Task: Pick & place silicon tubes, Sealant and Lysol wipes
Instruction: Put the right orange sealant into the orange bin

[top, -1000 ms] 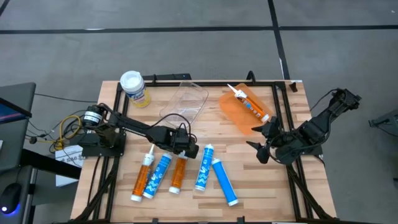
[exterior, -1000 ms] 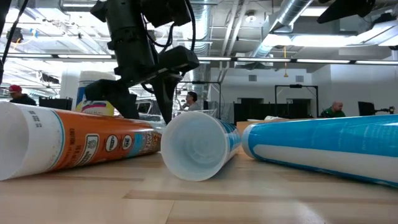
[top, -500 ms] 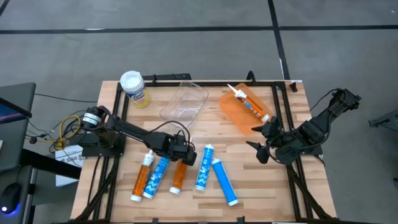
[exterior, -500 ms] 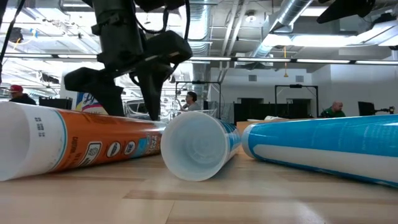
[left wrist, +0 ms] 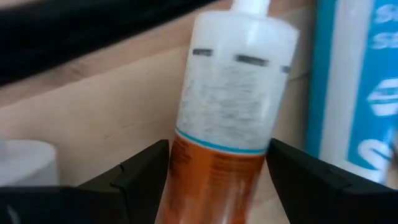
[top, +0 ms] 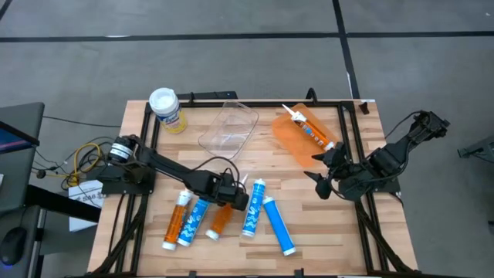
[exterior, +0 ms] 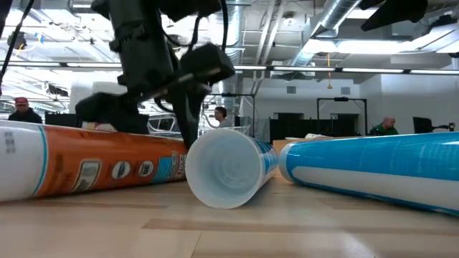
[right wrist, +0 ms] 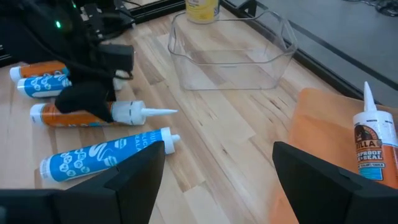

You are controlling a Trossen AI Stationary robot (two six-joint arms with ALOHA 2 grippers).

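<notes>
High view: the left gripper [top: 229, 196] sits over an orange tube [top: 220, 218] on the tabletop [top: 309, 232]; wipes canister [top: 167, 110] at the far left corner. Left wrist view: jaws apart, straddling the tube. Right wrist view: right gripper [right wrist: 217, 177] jaws apart, empty.

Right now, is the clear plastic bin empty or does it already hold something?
Empty. In the high view the clear bin shows only bare wood through its floor, and the right wrist view shows nothing inside its walls.
</notes>
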